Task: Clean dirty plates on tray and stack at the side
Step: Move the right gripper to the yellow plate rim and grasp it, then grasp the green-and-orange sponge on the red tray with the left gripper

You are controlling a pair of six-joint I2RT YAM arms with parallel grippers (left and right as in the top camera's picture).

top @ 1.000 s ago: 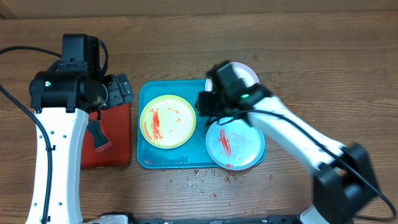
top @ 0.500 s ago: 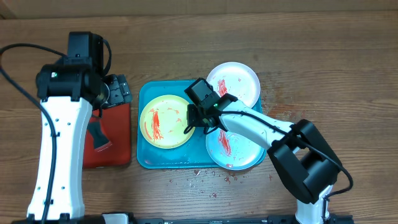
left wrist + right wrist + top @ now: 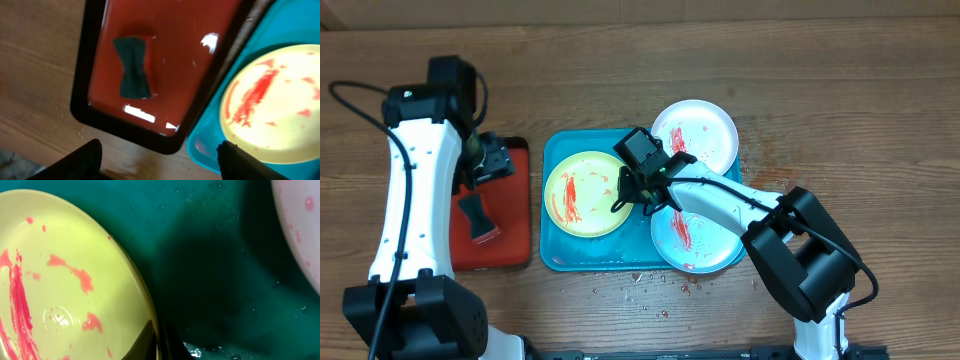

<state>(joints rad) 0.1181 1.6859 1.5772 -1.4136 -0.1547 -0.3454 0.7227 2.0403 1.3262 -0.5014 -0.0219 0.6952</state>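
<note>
The yellow-green plate (image 3: 582, 194) with red smears lies on the left half of the turquoise tray (image 3: 570, 145). My right gripper (image 3: 625, 196) is shut on its right rim; in the right wrist view the fingertips (image 3: 170, 342) pinch the rim of this plate (image 3: 60, 280). The aqua plate (image 3: 702, 235) overhangs the tray's right front edge. The white plate (image 3: 698, 132) sits at the tray's back right corner. My left gripper (image 3: 490, 160) hangs open over the red tray (image 3: 510, 235), and nothing lies between its fingers (image 3: 85, 160).
A dark bow-shaped sponge (image 3: 134, 67) lies in the red tray (image 3: 175, 85), left of the turquoise tray (image 3: 210, 145). Red sauce specks (image 3: 660, 285) dot the wood in front of the tray. A pale plate's edge (image 3: 300, 220) shows at the upper right of the right wrist view.
My right gripper came down to the yellow-green plate's rim and closed on it. The left arm swung round over the red tray, its jaws narrowing a little.
</note>
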